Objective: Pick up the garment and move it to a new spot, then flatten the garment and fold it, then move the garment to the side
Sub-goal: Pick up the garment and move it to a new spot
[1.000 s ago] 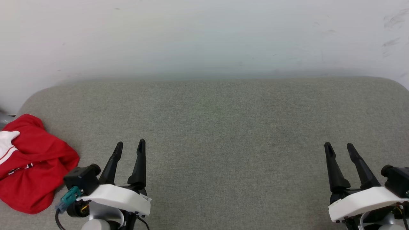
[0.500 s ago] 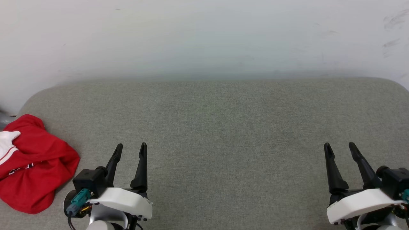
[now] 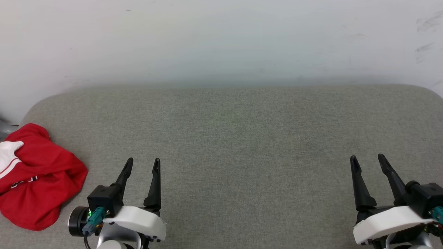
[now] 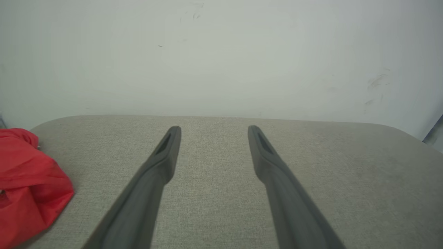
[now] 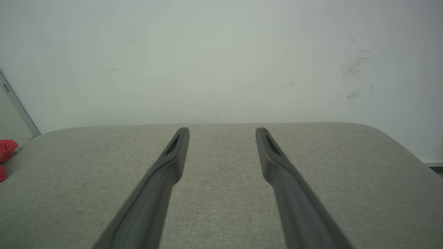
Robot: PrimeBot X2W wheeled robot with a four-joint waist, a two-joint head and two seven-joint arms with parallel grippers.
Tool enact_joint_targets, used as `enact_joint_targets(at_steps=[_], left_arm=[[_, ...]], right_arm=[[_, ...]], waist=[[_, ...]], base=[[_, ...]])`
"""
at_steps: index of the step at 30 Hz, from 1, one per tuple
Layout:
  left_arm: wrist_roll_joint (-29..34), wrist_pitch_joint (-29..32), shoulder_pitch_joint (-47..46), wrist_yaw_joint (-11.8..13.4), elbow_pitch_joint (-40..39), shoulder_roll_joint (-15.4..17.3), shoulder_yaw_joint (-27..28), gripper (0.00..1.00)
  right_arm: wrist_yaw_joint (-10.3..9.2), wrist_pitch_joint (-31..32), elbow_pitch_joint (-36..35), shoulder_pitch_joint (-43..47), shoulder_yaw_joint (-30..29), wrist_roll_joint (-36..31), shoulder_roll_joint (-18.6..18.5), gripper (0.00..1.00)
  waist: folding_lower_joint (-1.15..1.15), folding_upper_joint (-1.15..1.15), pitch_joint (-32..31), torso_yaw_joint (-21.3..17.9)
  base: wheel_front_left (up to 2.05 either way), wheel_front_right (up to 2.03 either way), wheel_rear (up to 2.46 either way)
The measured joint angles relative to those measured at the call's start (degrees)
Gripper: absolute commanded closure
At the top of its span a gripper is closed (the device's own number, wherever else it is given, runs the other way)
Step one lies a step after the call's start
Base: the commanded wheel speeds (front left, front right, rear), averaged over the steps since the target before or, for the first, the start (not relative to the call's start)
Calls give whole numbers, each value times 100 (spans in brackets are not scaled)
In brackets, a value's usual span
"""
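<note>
Left gripper (image 3: 143,161) was still over grey, seemingly padded surface (image 3: 242,138) against white wall (image 3: 221,41).

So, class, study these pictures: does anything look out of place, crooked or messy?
The red shirt lies bunched in a heap at the left edge of the grey cushion, not flat. The wall has faint scuffs at the right. Nothing else stands out.
</note>
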Motion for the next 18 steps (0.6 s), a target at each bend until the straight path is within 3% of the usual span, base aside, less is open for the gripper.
enact_joint_targets(at_steps=[9,18], left_arm=[[285,-101,-66,-52,57,-46,10,0],[615,-198,-125,-77,91,-88,79,0]], right_arm=[[0,-24,-102,20,-2,-211,2,0],[0,-93,-259,46,112,-633,3,0]], waist=[[0,0,5,194],[0,0,12,723]], base=[[0,0,0],[0,0,0]])
